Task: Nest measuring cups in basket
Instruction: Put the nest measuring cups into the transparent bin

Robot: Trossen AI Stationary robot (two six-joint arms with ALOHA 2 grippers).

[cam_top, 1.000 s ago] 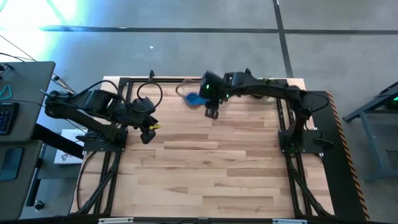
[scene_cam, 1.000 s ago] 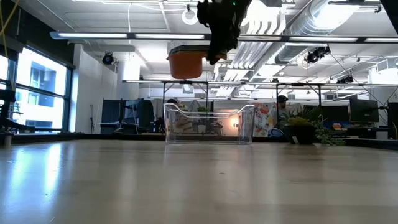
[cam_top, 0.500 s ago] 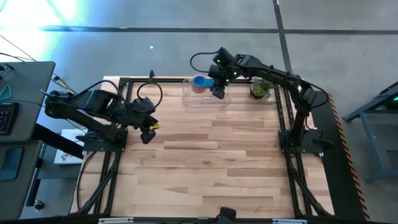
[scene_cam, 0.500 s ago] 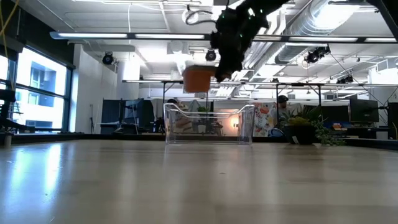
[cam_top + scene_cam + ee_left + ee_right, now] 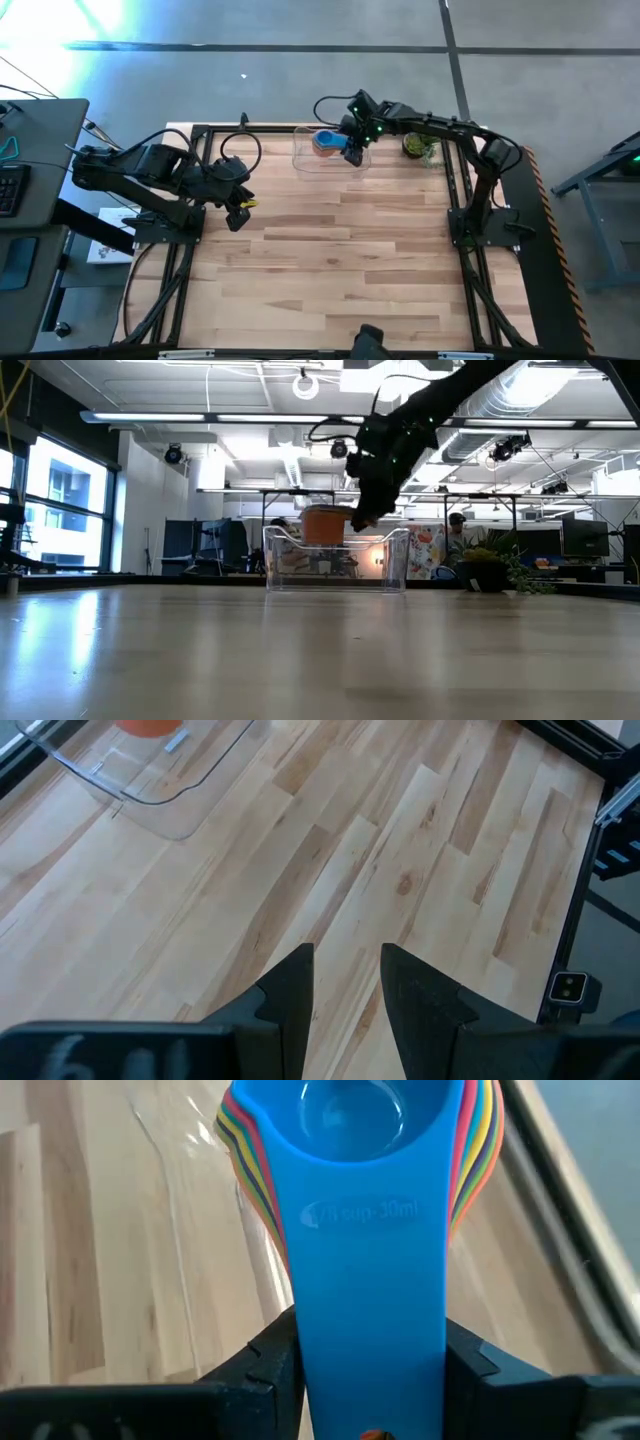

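Observation:
My right gripper [image 5: 352,147] hangs over the clear basket [image 5: 332,158] at the table's far edge, shut on a nested stack of measuring cups [image 5: 325,141]. The blue cup lies on top [image 5: 355,1120], with pink, red, yellow and green rims fanned beneath it. In the low view the red-orange bottom cup [image 5: 325,526] dips just below the basket's rim [image 5: 335,532], above its floor. My left gripper [image 5: 237,214] waits at the table's left side, its fingers [image 5: 345,985] a narrow gap apart over bare wood. My right gripper pinches the stacked handles between its two fingers [image 5: 268,1370], one on each long edge of the blue handle [image 5: 370,1310]. It comes from the table's right, slanting down along the handles. The stack is lifted clear and roughly level, bowls reaching out past the fingertips over the basket.
A small potted green plant [image 5: 418,145] stands right of the basket at the far edge. The wooden table [image 5: 330,260] stretches toward the near edge. Black frame rails run along its left and right sides. The room with desks shows beyond in the low view.
My right gripper has carried the cup stack from over the table in front of the basket toward the far edge, then down. The stack has dropped from well above the basket until its bottom cup sits just inside the rim. The gripper has stayed shut on the handles.

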